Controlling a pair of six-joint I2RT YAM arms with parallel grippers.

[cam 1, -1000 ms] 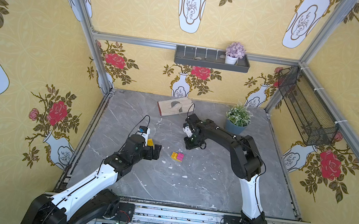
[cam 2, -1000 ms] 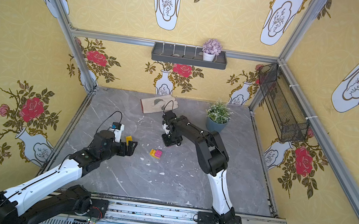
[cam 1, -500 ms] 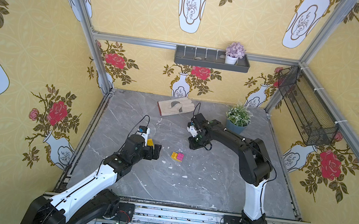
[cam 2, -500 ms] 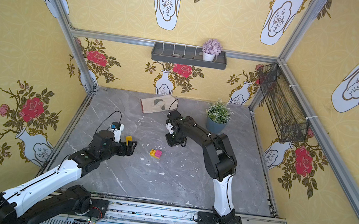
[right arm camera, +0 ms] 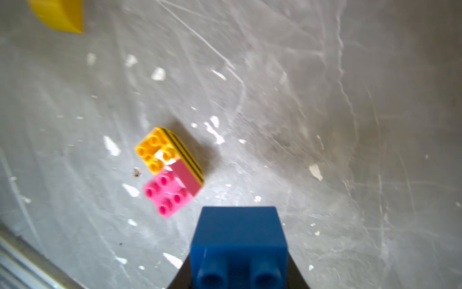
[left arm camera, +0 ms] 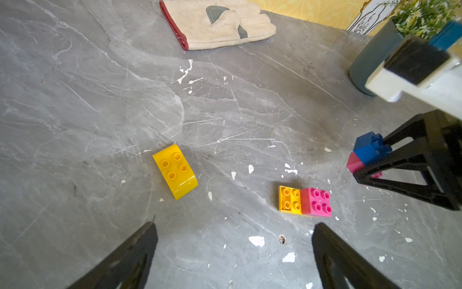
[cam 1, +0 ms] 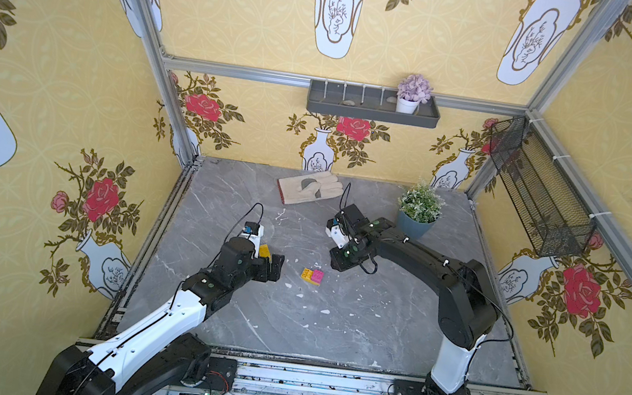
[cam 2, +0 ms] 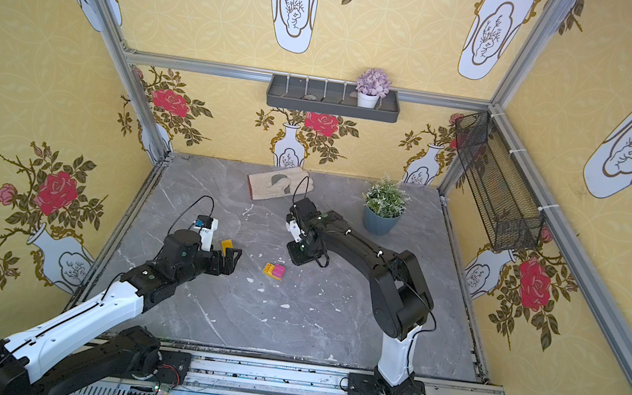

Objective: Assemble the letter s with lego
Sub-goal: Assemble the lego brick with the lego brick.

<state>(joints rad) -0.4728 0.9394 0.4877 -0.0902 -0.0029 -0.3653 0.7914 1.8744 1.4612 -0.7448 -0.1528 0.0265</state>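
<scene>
A yellow and pink lego pair (cam 1: 312, 275) (cam 2: 274, 271) lies joined side by side at mid-table; the left wrist view shows its yellow half (left arm camera: 289, 199) and pink half (left arm camera: 316, 202). A loose yellow oblong brick (left arm camera: 175, 171) (cam 1: 265, 250) lies beside my left gripper (cam 1: 271, 265) (left arm camera: 233, 227), which stands open and holds nothing. My right gripper (cam 1: 340, 263) (cam 2: 299, 257) is shut on a blue brick (right arm camera: 238, 240) (left arm camera: 370, 149) with a pink brick (left arm camera: 353, 164) joined under it, held low just right of the pair. No letter s shape shows.
A pale work glove (cam 1: 308, 192) lies at the back of the grey marble table (cam 1: 328, 334). A potted plant (cam 1: 416, 215) stands at the back right, close behind the right arm. A wire basket (cam 1: 538, 188) hangs on the right wall.
The right arm's elbow has swung out to the right and forward, while its gripper stays near the same spot with the blue brick. The left arm and the bricks on the table have not moved.
</scene>
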